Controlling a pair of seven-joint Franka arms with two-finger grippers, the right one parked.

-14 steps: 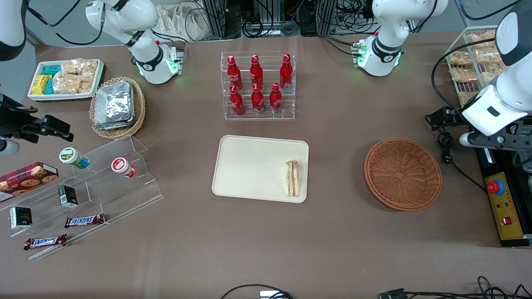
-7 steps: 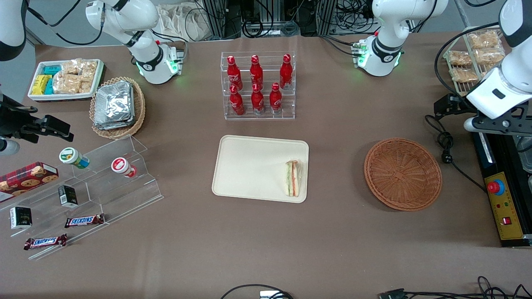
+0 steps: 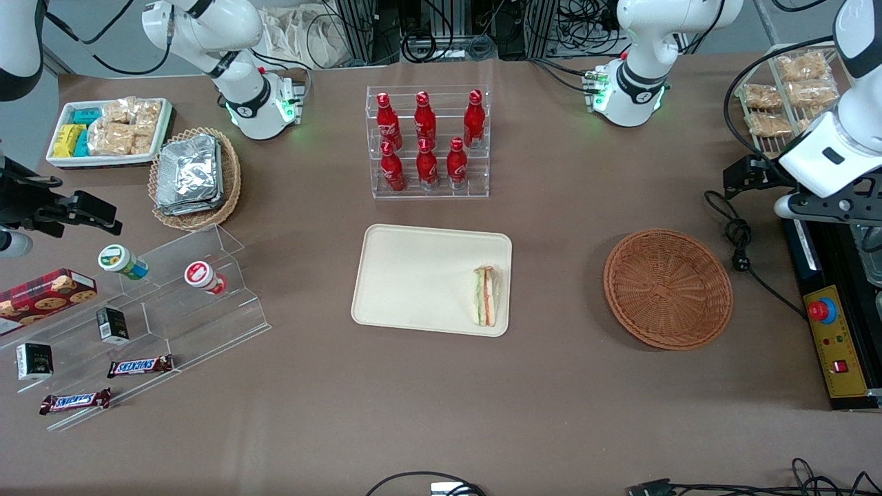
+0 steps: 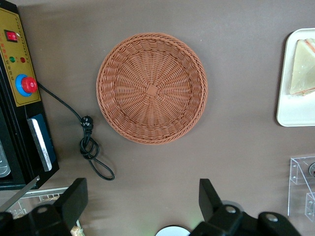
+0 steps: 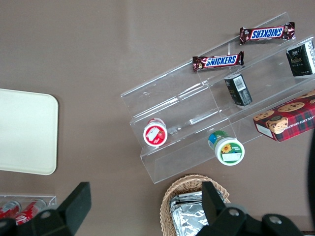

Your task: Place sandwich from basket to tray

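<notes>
Sandwich delivered, arm holding still

The sandwich (image 3: 485,296) lies on the tray (image 3: 413,275), at its edge nearest the empty basket (image 3: 668,288). Over the last second the gripper (image 4: 142,206), fingers spread and holding nothing, has barely moved at the working arm's end of the table (the placement looks complete).

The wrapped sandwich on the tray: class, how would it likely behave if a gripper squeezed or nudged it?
The sandwich looks soft: pale bread would probably squash. Its clear wrap may be slippery. Standing on its edge on the tray, it should slide, not roll. The gripper, open, hangs above the table beside the basket.
</notes>
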